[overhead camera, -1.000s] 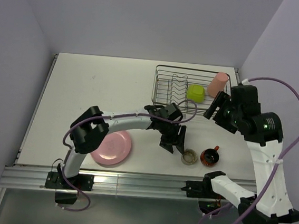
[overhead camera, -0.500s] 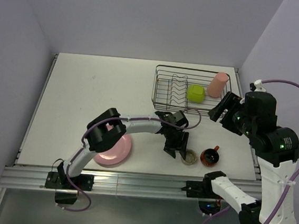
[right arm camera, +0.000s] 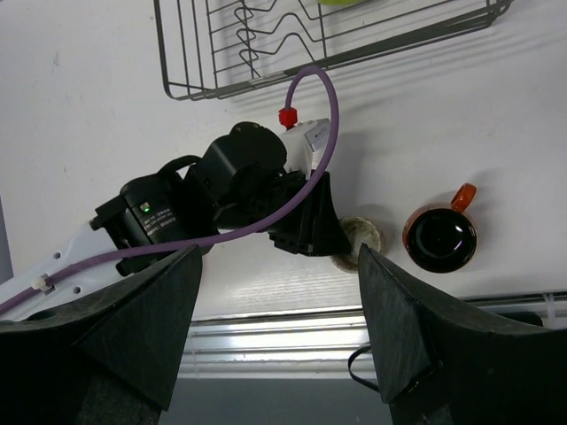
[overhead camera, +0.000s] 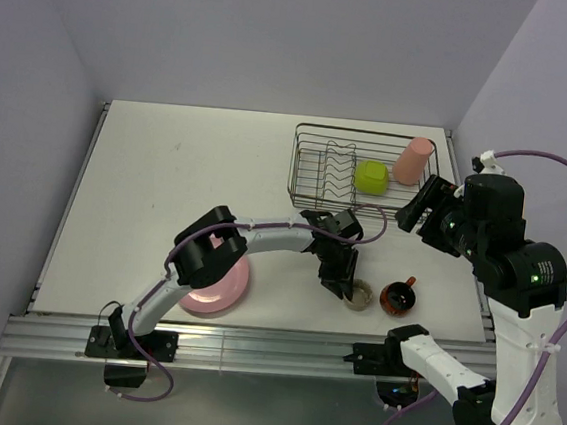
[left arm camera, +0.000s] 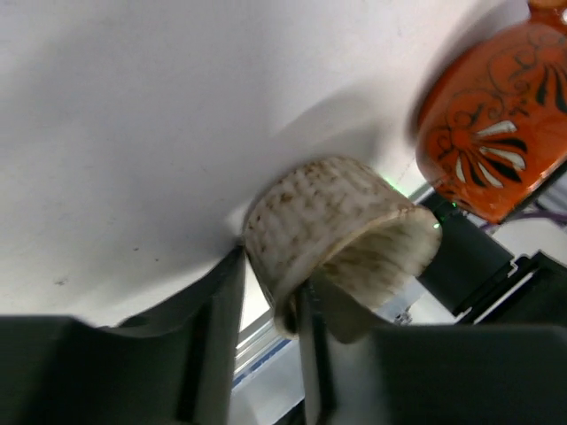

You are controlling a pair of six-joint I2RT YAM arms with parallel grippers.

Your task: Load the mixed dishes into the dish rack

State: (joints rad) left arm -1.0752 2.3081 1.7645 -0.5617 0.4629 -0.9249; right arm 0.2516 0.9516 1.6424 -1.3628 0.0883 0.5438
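Note:
The small speckled beige cup stands near the table's front edge, with the dark red mug just to its right. My left gripper is at the cup's left rim. In the left wrist view, one finger is inside the cup and the other finger is outside its wall, with a gap still showing. My right gripper hangs open and empty above the table, right of the dish rack. The yellow-green bowl and the salmon tumbler are in the rack. The pink plate lies at the front left.
The right wrist view looks down on the left arm, the cup, the mug and the rack's near side. The metal rail at the table's front edge runs just below the cup and mug.
My left gripper has moved right and down onto the cup's rim. My right arm has risen a little.

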